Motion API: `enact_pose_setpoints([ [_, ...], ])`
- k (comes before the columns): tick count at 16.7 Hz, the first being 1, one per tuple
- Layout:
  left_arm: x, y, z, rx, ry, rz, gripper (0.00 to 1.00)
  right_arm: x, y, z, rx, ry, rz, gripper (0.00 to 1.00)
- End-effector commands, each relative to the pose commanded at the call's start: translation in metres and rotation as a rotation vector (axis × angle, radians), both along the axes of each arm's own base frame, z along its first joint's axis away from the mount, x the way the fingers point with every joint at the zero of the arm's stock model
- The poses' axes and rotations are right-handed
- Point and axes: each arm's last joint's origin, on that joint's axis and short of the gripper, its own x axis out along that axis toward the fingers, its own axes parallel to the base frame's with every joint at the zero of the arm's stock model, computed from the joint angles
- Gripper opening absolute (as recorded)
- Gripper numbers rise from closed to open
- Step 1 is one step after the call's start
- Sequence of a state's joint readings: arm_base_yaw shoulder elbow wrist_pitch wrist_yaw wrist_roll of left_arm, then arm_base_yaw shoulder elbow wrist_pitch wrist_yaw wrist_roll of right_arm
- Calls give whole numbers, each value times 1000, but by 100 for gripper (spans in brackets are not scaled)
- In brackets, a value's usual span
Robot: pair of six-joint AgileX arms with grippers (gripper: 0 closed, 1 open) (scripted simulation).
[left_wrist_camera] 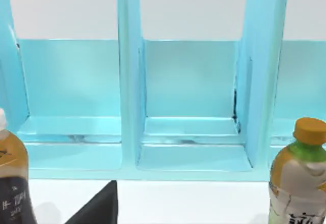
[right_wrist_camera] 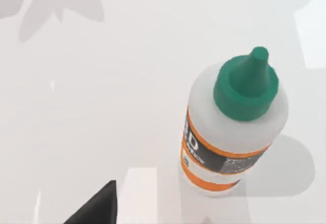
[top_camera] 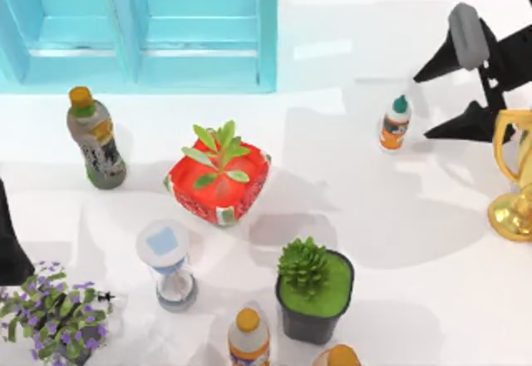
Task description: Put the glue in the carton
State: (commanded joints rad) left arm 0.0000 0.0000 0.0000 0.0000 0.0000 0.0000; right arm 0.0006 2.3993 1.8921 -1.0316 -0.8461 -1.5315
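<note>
The glue [top_camera: 396, 123] is a small white bottle with a green pointed cap and an orange label, standing upright at the table's right rear. My right gripper [top_camera: 435, 100] hangs open just to its right, fingers spread and apart from it. In the right wrist view the glue [right_wrist_camera: 232, 127] stands close below, with one dark fingertip [right_wrist_camera: 97, 207] at the edge. The red carton [top_camera: 218, 187] sits left of centre with a green leafy plant at its top. My left arm [top_camera: 8, 245] is parked at the left edge.
A blue shelf unit [top_camera: 141, 25] spans the rear left. Orange-capped drink bottles [top_camera: 96, 137] [top_camera: 248, 337] stand about, as do an hourglass [top_camera: 169, 264], a black potted succulent [top_camera: 313, 291], purple flowers [top_camera: 54, 312] and a gold trophy [top_camera: 515, 175] beside my right gripper.
</note>
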Motion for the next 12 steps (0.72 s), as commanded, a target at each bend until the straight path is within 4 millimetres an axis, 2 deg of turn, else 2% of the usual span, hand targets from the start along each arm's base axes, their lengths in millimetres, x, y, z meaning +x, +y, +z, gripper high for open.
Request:
enact_pose_setpoints([
  [6,0,0,0,0,0,0,100,-1,44,-42,0,1,5,100],
  [12,0,0,0,0,0,0,100,-6,53,-49,0,2,3,100],
])
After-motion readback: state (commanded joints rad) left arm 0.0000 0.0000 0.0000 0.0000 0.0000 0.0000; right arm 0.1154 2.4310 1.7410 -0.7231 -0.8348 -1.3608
